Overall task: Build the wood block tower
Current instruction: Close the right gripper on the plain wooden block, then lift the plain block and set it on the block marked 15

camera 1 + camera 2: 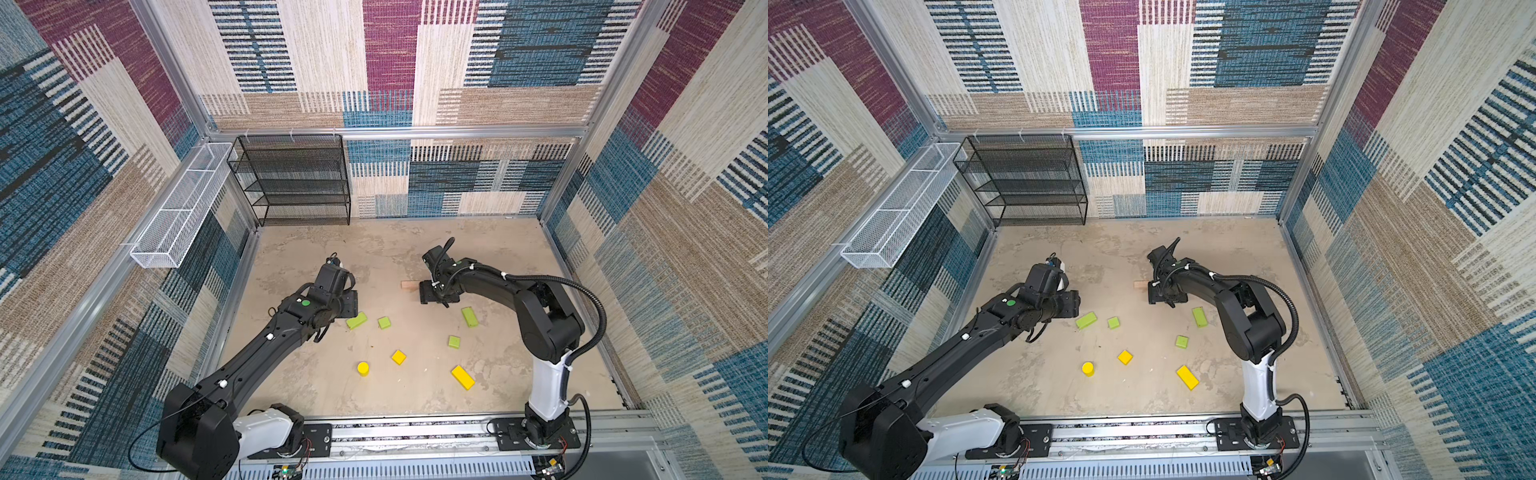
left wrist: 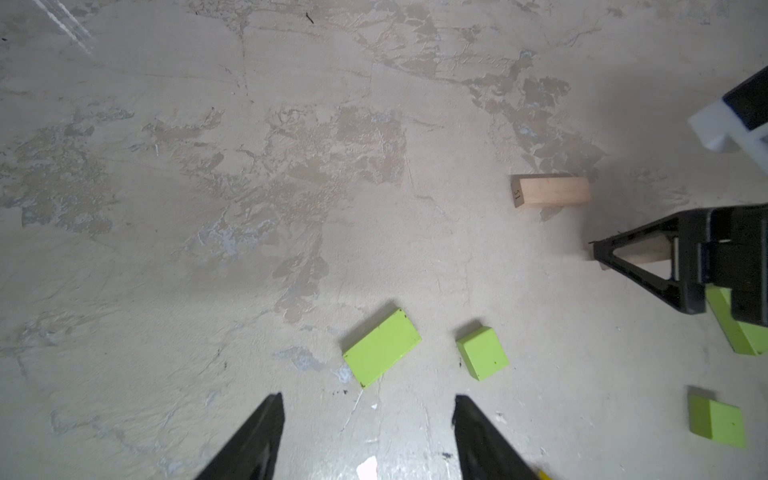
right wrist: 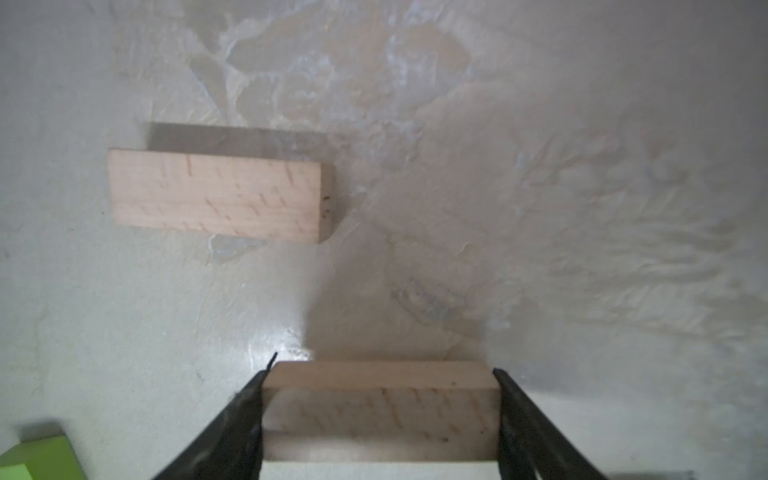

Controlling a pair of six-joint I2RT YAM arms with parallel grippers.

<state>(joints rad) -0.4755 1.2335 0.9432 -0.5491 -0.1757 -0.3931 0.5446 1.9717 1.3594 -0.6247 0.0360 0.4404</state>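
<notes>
1. My right fingers [image 3: 245, 409] pinch a tan plank [image 3: 380, 411] by its two ends, down at the tabletop [image 1: 353, 249].
2. My left fingers [image 2: 270, 432] stand spread, holding nothing, well above the tabletop.
3. A second tan plank [image 3: 216, 195] lies near the first, apart.
4. The yellow cylinder [image 1: 363, 368] and other blocks lie singly, unstacked.

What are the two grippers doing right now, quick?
Left gripper: open, empty.
Right gripper: closed on a plank.
</notes>
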